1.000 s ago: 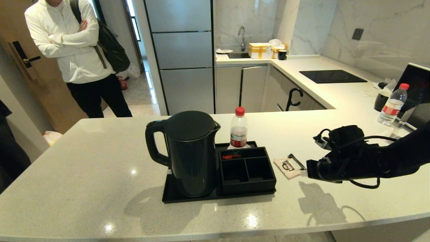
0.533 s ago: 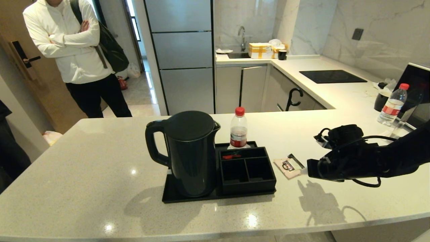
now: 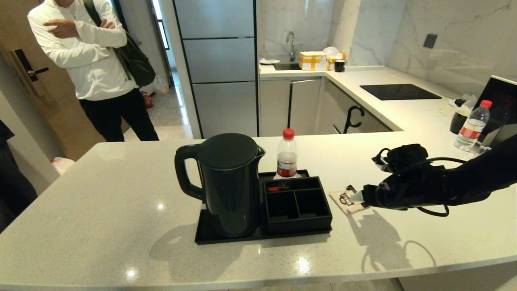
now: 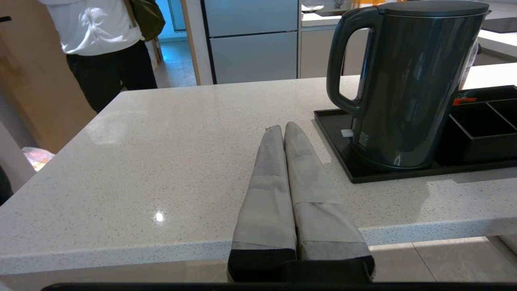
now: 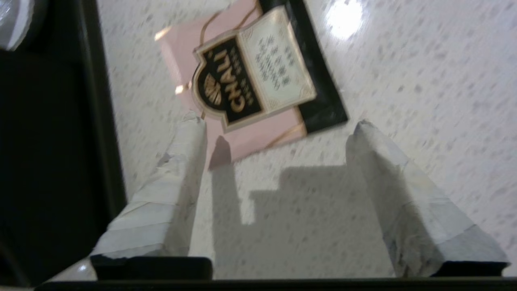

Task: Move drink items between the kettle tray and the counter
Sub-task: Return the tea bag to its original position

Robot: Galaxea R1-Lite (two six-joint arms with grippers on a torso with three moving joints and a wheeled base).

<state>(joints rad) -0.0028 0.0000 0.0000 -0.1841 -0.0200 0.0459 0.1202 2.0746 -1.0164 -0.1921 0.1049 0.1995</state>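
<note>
Right gripper reaches in low over the counter, fingers spread wide, tips at the sachet; left gripper parked, pinched closed.

Kettle on tray; pink sachet flat on counter.

Right arm: matte black casing, bulky rounded wrist housing, thin black cables looping over top and beneath. Black camera lump above wrist. Right tool: 2 tapered fingers wrapped in pale grey-white tape, layered bands visible, edges creased; black mounts at finger bases. Left tool: 2 long tapered fingers, same grey tape wrap with seam lines across, darker smudges near tips, black base block and black bar below.
</note>
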